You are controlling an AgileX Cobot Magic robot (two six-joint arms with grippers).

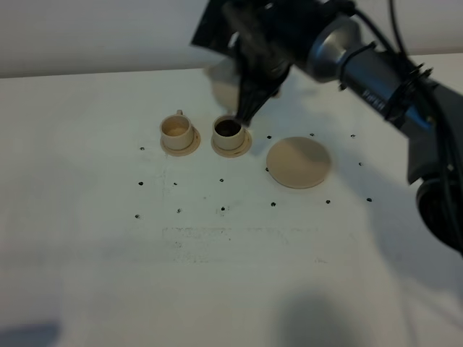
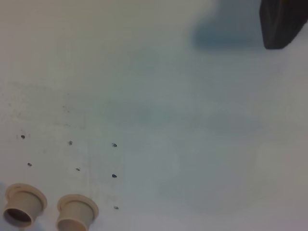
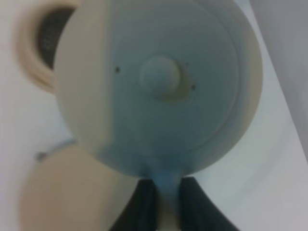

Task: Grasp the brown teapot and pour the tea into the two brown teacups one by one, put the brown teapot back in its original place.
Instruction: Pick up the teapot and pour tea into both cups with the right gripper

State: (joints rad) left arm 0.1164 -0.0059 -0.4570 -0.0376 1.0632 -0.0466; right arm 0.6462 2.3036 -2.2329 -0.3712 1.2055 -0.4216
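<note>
my right tool [image 3: 163, 199] is clamped on the handle of the brown teapot [image 3: 159, 82], held over the dark-filled teacup [image 1: 230, 131]; the empty teacup [image 1: 177, 131] sits just beyond it, away from the saucer disc [image 1: 299, 162].

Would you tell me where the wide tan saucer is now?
In the exterior high view, the wide tan saucer lies right of centre, beside the dark-filled teacup.

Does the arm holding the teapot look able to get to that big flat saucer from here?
Probably yes. The big saucer lies bare just beside the dark-filled cup the right tool holds the teapot over, with only open table between.
</note>
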